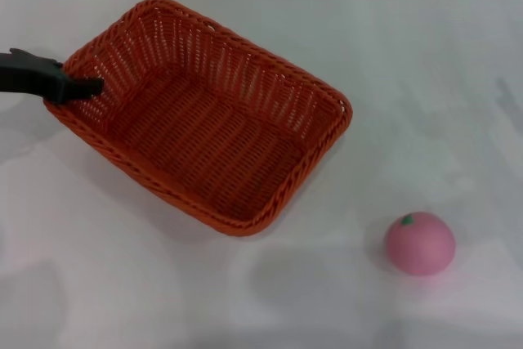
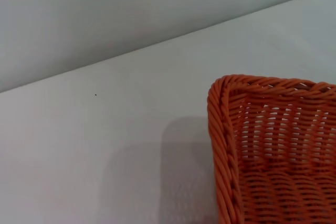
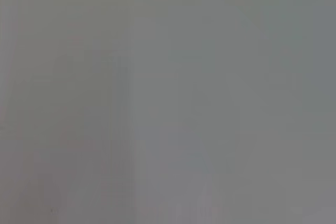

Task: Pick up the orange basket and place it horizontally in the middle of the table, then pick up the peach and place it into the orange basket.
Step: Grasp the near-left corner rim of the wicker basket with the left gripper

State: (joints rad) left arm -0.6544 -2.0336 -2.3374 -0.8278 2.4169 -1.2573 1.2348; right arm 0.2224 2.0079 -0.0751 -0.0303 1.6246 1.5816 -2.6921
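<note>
The orange basket (image 1: 204, 136) lies at a slant on the white table (image 1: 409, 63), left of the middle, and it is empty. My left gripper (image 1: 82, 87) reaches in from the left edge of the head view and sits at the rim of the basket's left short side. One corner of the basket (image 2: 273, 145) shows in the left wrist view. Well apart from the basket, the pink peach (image 1: 419, 243) with a green leaf mark rests on the table at the near right. The right gripper is out of view.
Bare white tabletop (image 2: 105, 145) surrounds the basket and the peach. The table's far edge runs along the top of the head view. Only a plain grey surface fills the right wrist view.
</note>
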